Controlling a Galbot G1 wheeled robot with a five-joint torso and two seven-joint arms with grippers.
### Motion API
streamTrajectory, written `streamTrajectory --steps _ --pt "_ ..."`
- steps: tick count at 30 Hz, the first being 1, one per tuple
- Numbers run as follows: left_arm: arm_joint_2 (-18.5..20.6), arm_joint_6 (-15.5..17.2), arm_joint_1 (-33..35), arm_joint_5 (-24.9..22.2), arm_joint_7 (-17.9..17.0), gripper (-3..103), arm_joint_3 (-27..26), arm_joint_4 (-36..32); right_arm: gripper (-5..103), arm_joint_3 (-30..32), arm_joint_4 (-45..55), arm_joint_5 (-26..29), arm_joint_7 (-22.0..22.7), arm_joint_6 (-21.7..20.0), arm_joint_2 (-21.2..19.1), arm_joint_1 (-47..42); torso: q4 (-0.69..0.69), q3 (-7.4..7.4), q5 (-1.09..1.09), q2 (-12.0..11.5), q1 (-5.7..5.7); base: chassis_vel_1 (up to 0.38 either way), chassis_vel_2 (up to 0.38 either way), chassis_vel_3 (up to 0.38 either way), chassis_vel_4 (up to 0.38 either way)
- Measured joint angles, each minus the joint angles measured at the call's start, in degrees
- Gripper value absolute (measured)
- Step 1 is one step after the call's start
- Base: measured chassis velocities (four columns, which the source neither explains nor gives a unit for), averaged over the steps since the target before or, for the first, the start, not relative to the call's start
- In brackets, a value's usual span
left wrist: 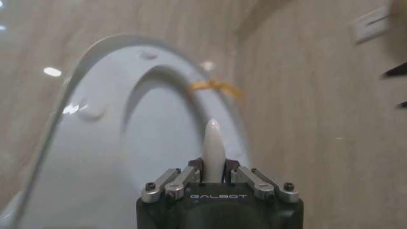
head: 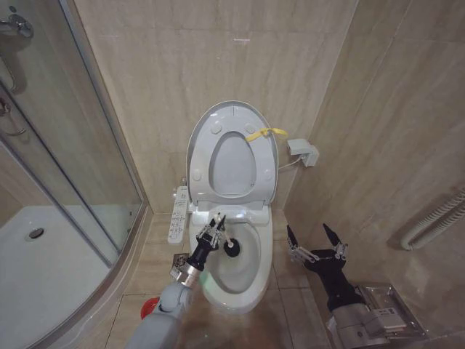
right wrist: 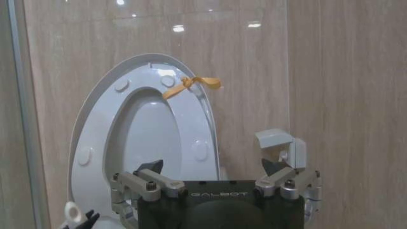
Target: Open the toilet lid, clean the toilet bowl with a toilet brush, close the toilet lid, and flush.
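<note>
Dark bristles of the toilet brush (head: 232,248) sit inside the toilet bowl (head: 251,280), near its middle, with the thin white handle running up and leftward to the left pincer (head: 216,225), which is clamped on it; in the left wrist view the handle's rounded tip pokes out between the closed fingers (left wrist: 170,177).

The toilet lid (head: 205,123) stands raised against the wall tiles, its yellow tag (head: 264,133) at the right rim, the seat ring up in front of it.

Risks, as I judge them: the grip is on a slim smooth stick, so a hard scrub could twist or slide it out of the fingers; a wide sweep could knock the head over the bowl's rim and spatter the floor; lifting the arm too far back could bump the raised seat and lid and bring them down onto the brush.

The right pincer (head: 314,241) hangs spread open and empty beside the bowl's right side, clear of the work; a control panel (head: 178,214) juts from the bowl's left edge just beside the working arm; a red holder cup (head: 150,306) stands on the floor under that arm; the glass shower enclosure (head: 65,167) hems in the left side.
</note>
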Motion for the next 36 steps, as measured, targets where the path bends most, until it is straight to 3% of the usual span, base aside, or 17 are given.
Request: streamTrajectory --steps 3,6,9,12,15,16,19,24,27,28,30,32,33,36 --pt "1.51 0.55 3.67 3.51 0.13 21 -0.17 -6.63 100 0.00 0.00 0.00 0.00 0.00 0.01 0.00 -0.01 0.00 0.00 0.00 0.00 0.000 0.000 0.000 0.000" --pt "2.96 0.37 5.49 5.02 0.16 21 -0.75 -8.86 100 0.00 0.00 0.00 0.00 0.00 0.01 0.00 -0.01 0.00 0.01 0.00 0.00 0.000 0.000 0.000 0.000" --pt "4.61 0.48 8.11 5.15 -0.32 21 -2.02 -11.95 100 0.00 0.00 0.00 0.00 0.00 0.01 0.00 0.00 0.00 0.00 0.00 0.00 0.000 0.000 0.000 0.000" --pt "6.50 2.88 11.33 3.03 -2.31 21 -3.23 -17.84 100 0.00 0.00 0.00 0.00 0.00 0.00 0.00 0.00 0.00 -0.01 0.00 0.00 0.000 0.000 0.000 0.000" --pt "9.68 5.34 14.80 1.67 -3.82 21 -6.66 -26.96 100 0.00 0.00 0.00 0.00 0.00 0.01 0.00 -0.01 0.00 0.01 0.00 0.00 0.000 0.000 0.000 0.000" --pt "9.68 5.34 14.80 1.67 -3.82 21 -6.66 -26.96 100 0.00 0.00 0.00 0.00 0.00 0.01 0.00 -0.01 0.00 0.01 0.00 0.00 0.000 0.000 0.000 0.000" --pt "13.27 6.28 19.39 1.59 -5.39 21 -12.10 -35.32 100 0.00 0.00 0.00 0.00 0.00 0.01 0.00 -0.01 0.00 0.00 0.00 0.00 0.000 0.000 0.000 0.000" --pt "15.01 6.38 25.05 2.65 -7.25 21 -18.22 -41.66 100 0.00 0.00 0.00 0.00 0.00 0.01 0.00 0.00 0.00 0.00 0.00 0.00 0.000 0.000 0.000 0.000" --pt "13.12 9.03 32.69 5.51 -13.10 21 -24.98 -49.38 100 0.00 0.00 0.00 0.01 0.00 0.01 0.00 0.00 0.00 0.00 0.00 0.00 0.000 0.000 0.000 0.000" --pt "13.12 9.03 32.69 5.51 -13.10 21 -24.98 -49.38 100 0.00 0.00 0.00 0.01 0.00 0.01 0.00 0.00 0.00 0.00 0.00 0.00 0.000 0.000 0.000 0.000" --pt "10.09 11.75 38.27 7.57 -18.78 21 -28.76 -55.02 100 0.00 0.00 0.00 0.00 0.00 0.01 0.00 0.01 0.00 0.01 0.00 -0.01 0.000 0.000 0.000 0.000" --pt "7.79 13.35 41.97 9.80 -23.03 21 -30.33 -58.01 100 0.00 0.00 0.00 0.00 0.00 0.01 0.00 0.01 0.00 0.02 0.01 -0.01 0.000 0.000 0.000 0.000" --pt "7.79 13.35 41.97 9.80 -23.03 21 -30.33 -58.01 100 0.00 0.00 0.00 0.00 0.00 0.01 0.00 0.01 0.00 0.02 0.01 -0.01 0.000 0.000 0.000 0.000" --pt "4.22 15.75 46.39 13.30 -28.22 21 -30.83 -61.71 100 0.00 0.00 0.00 0.00 0.00 0.01 0.00 0.01 0.00 0.02 0.01 -0.01 0.000 0.000 0.000 0.000"
